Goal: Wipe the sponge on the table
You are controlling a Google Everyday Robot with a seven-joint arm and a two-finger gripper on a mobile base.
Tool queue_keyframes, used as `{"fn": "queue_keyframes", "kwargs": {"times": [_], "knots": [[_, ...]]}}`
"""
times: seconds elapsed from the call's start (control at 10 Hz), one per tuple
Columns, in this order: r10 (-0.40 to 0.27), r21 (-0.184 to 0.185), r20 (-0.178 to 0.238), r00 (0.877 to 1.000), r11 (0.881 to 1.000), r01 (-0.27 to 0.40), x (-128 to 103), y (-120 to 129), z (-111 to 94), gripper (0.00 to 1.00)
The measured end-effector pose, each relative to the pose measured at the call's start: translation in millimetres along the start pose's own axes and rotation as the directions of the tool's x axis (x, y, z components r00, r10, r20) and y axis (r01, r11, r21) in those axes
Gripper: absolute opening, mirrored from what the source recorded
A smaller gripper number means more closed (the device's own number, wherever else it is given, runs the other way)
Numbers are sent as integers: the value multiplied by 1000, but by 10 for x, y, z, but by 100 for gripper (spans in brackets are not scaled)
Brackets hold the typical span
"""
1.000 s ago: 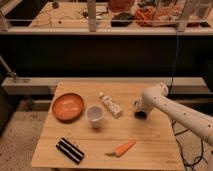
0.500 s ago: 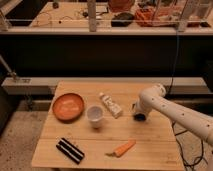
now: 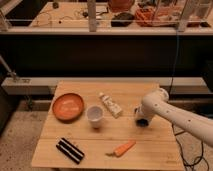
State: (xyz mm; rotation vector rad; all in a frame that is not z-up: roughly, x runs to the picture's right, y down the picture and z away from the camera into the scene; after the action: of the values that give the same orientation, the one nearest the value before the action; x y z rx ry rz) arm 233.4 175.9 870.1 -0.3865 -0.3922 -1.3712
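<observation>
The gripper [image 3: 141, 120] is reaching down right of centre in the frame, its jaws clenching the sponge [image 3: 141, 123]; the sponge is resting against the surface [image 3: 150, 145]. The white cup [image 3: 95, 115] is standing to the left, well apart; the carrot [image 3: 123, 148] is lying below it.

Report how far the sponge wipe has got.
Done: the sponge looks grasped, with the gripper shut on it. In hand: the gripper holds it low at the table's right side, right of the cup, seemingly touching the top. Left: no wipe marks show, so the strokes across the top probably remain.
</observation>
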Motion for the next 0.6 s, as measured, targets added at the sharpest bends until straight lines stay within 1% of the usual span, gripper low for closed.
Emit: {"fn": "queue_keyframes", "kwargs": {"times": [0.2, 0.4, 0.6], "knots": [[38, -6, -17, 999, 999, -38, 5, 192, -75, 0], [73, -6, -36, 997, 997, -73, 48, 316, -124, 0], [109, 1, -47, 993, 994, -109, 127, 422, -76, 0]]}}
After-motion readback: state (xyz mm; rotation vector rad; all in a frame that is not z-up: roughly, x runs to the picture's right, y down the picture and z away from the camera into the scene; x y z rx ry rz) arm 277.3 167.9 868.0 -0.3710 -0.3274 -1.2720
